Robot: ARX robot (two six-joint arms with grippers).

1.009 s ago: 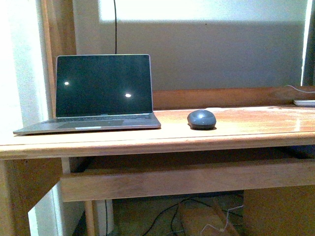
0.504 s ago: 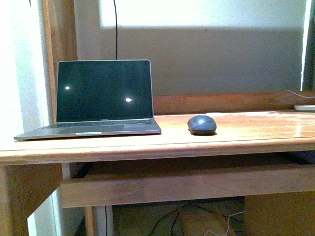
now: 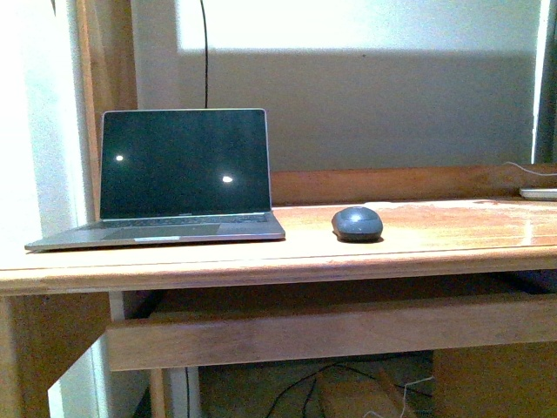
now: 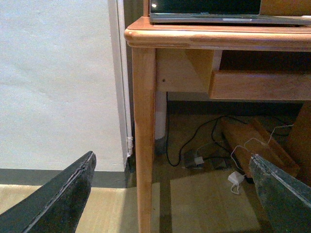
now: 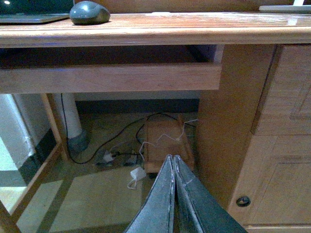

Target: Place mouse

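Our front view has sunk slightly; everything sits lower than before. We see the mouse (image 3: pixel 357 224) on the desk (image 3: pixel 435 239) beside the laptop (image 3: pixel 174 178), well above both jaws. Left gripper (image 4: pixel 170 194) is released; right gripper (image 5: pixel 173 194) is clenched, empty.

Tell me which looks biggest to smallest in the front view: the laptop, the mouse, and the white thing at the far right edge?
1. The laptop, biggest by far.
2. The mouse.
3. The flat white device looks smallest, but the picture's edge cuts it off and it sits further back, so its real size is unsure.
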